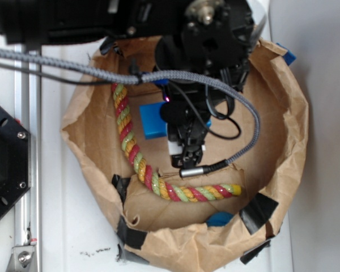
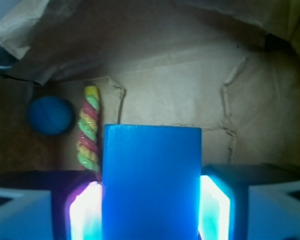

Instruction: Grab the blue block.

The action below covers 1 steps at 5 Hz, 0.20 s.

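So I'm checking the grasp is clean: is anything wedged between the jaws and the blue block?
Nothing visible. In the wrist view the flat blue rectangular block fills the gap between the lit jaws; the striped rope lies off to one side.

Blue block (image 2: 151,182); seemingly red-yellow-green striped rope (image 1: 137,161)

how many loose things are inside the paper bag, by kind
blue block: 1, between the end effector fingers
striped rope: 1
round blue lump: 1
total: 3
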Motion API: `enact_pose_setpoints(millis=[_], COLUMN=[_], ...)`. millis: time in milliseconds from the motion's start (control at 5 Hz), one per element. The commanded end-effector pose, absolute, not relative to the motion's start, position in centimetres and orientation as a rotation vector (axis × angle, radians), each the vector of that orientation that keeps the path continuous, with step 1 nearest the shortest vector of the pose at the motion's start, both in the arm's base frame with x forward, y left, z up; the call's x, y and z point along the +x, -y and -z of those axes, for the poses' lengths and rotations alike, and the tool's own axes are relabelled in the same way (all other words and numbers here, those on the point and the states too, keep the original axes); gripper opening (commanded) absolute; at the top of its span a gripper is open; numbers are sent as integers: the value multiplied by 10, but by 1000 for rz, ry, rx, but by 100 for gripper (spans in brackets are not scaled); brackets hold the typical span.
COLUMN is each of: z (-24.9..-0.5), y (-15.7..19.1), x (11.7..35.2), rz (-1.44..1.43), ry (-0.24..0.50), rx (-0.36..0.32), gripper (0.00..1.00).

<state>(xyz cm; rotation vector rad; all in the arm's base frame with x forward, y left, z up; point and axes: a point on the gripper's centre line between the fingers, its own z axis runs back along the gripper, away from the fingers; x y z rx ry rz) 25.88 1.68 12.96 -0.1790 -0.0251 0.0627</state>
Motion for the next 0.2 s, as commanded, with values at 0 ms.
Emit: enact_pose_setpoints(millis=[0], z=[-147], y=[-2], x=[260], rz=[-41], ry=[64], rx=[-183], gripper=[0])
